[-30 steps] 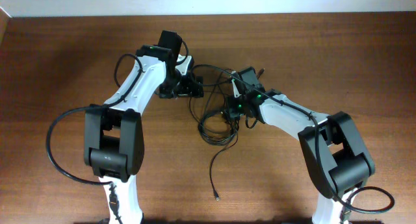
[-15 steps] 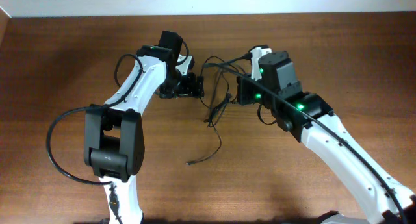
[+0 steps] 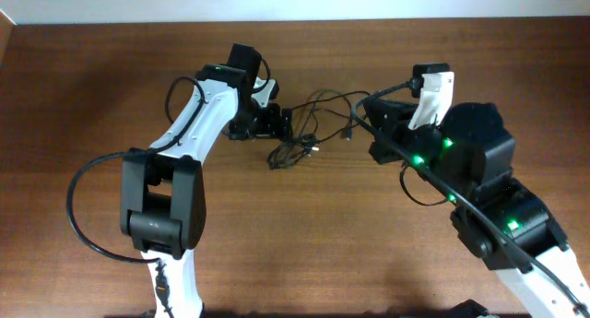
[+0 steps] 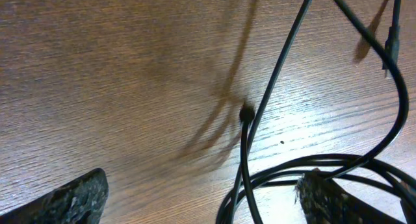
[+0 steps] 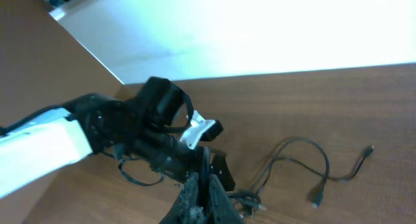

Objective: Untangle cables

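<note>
The thin black cables [image 3: 293, 152] lie in a small bunch on the table just right of my left gripper [image 3: 279, 124], with loose loops and plug ends reaching right to about [image 3: 348, 134]. In the left wrist view my left gripper [image 4: 201, 204] is open, low over the table, with cable loops [image 4: 260, 120] lying between its fingers. My right gripper [image 5: 205, 188] is shut on one thin cable strand and is raised well above the table. The other loops [image 5: 305, 159] lie below it. In the overhead view my right gripper [image 3: 376, 126] is mostly hidden under its wrist.
The brown wooden table [image 3: 92, 97] ends at a white wall along the far edge [image 3: 295, 5]. Thick arm cables loop beside the left arm base [image 3: 78, 207] and beside the right arm [image 3: 415, 184]. The left arm [image 5: 149, 120] fills the left of the right wrist view.
My right arm has risen and swung right with a strand in its jaws. The tangle near the table's middle was drawn up to the left gripper and spread rightward. The left arm stayed still.
</note>
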### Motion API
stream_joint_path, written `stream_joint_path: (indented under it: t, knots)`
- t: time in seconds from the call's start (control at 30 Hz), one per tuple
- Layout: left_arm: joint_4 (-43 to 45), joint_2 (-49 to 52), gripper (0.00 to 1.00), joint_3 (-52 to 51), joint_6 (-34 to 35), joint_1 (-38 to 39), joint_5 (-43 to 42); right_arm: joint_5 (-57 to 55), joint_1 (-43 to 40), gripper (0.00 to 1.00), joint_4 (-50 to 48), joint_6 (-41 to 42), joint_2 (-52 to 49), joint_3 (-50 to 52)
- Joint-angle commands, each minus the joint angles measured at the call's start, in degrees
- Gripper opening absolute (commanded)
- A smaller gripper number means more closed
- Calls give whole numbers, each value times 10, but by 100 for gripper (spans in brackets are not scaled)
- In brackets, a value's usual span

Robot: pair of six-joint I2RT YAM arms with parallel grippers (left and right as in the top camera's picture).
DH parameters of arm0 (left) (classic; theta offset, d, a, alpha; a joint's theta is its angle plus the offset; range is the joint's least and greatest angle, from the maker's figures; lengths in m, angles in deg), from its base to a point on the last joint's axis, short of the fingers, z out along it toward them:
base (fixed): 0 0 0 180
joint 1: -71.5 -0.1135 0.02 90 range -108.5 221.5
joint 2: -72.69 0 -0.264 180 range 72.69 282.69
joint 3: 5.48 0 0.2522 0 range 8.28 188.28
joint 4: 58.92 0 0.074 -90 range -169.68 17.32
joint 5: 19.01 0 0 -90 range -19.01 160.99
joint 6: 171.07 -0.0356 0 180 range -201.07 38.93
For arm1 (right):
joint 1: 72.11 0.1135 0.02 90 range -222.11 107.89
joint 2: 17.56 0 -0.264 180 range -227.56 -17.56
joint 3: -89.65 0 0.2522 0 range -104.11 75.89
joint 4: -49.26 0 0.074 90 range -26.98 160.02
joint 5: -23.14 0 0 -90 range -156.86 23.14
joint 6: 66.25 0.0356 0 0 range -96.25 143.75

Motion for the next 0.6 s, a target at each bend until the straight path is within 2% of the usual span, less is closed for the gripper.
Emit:
stream_joint_path:
  t: [0.0,0.13,0.4,0.57]
  knots:
    - [1,-14,95,-5,0,-3,10,36,1,4,-25,1,41,-7]
    - [1,-14,100,-5,0,-3,10,38,1,4,-37,12,58,-11]
    - [1,-14,99,-5,0,-3,11,51,1,4,-29,50,58,-62]
    - [1,-14,99,-5,0,-3,12,22,1,4,50,50,52,-63]
